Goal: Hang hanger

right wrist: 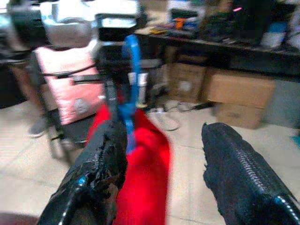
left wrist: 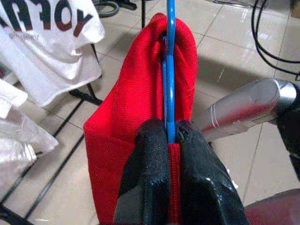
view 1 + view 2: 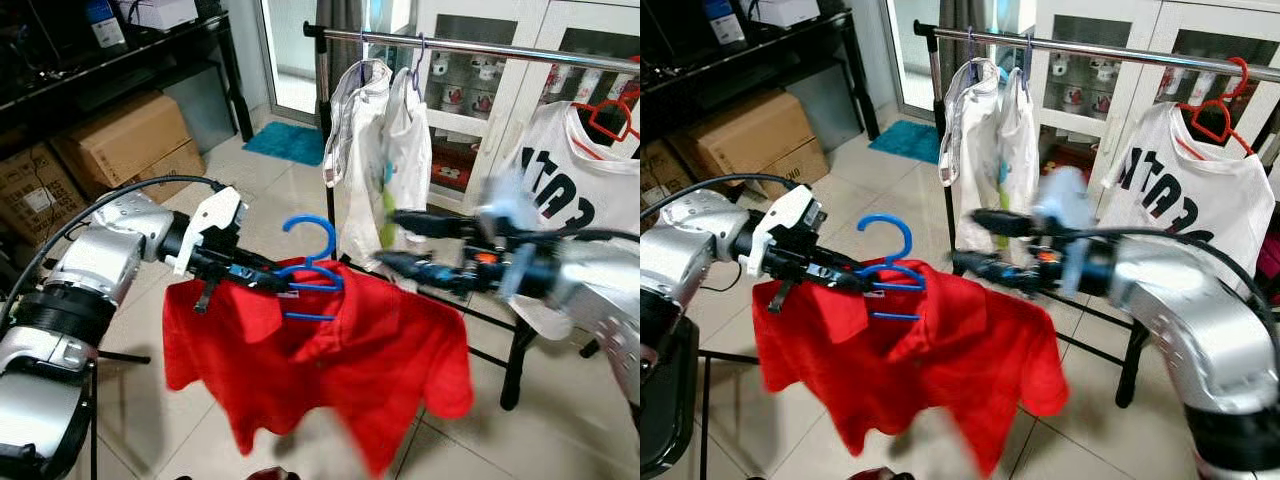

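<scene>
Left claw [image 2: 171, 136] clamps blue hanger [image 3: 312, 262]; right claw [image 1: 161, 154] spread, empty.

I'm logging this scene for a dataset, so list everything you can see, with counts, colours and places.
blue hanger: one, blue, held ahead of the robot, inside the red shirt's collar.
red shirt: one, red, draped on the blue hanger.
clothes rail: one, metal, across the back.
white garments: two, on the rail's left end.
printed white shirt: one, on a red hanger at the rail's right.
cardboard boxes: at least two, brown, left, by a black shelf.
mat: one, teal, on the floor at the back.
cabinet: one, white, glass-fronted, behind the rail.
left gripper: fingers shut on the blue hanger.
right gripper: fingers open, beside the shirt, blurred.
</scene>
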